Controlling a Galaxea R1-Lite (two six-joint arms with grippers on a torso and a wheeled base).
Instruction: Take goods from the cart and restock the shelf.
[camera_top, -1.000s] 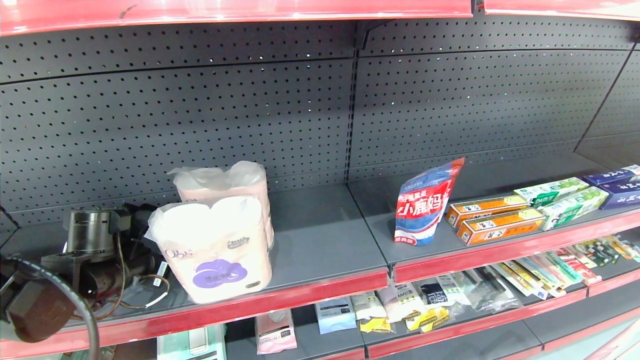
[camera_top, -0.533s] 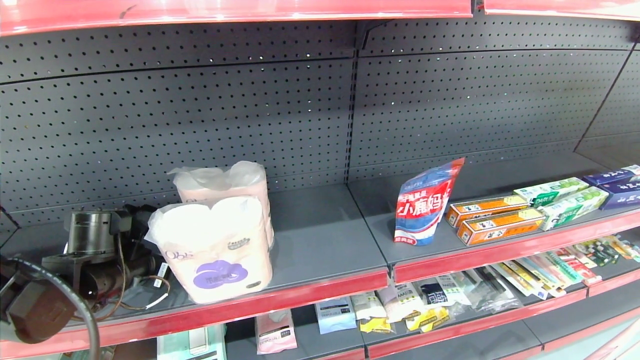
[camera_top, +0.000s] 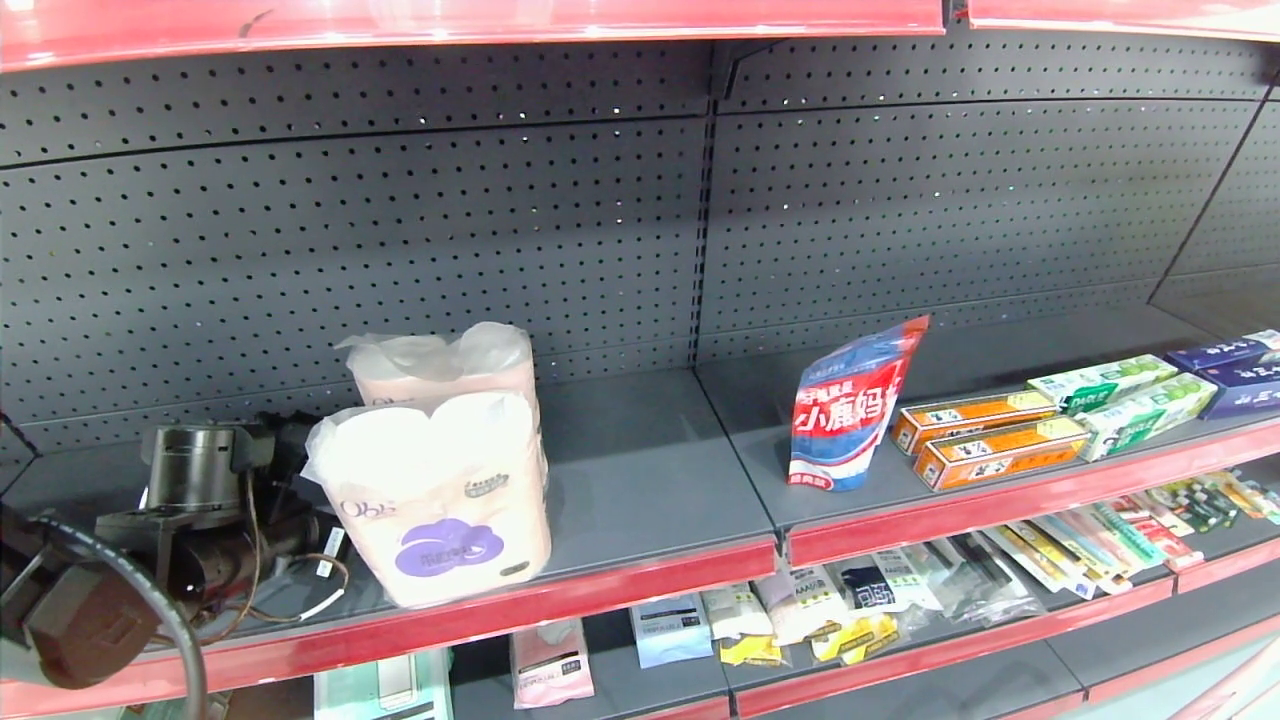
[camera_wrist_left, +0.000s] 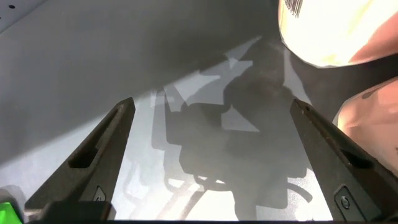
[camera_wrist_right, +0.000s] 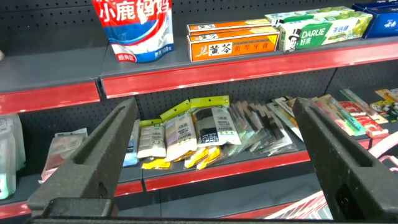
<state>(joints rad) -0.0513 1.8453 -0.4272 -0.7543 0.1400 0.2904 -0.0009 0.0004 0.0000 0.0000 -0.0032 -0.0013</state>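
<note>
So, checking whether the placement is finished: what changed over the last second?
The left arm edged to the robot's right, and the front toilet paper pack shifted slightly that way with it. The rear pack, blue-and-red pouch and toothpaste boxes stayed put.

Bright, uneven light falls from above. Glare streaks the top red rail (camera_top: 470, 18), and the paper pack (camera_top: 430, 470) is nearly washed out on top (less so in the left wrist view). A hard shadow crosses the shelf (camera_wrist_left: 68, 62) beside a lit patch.
</note>
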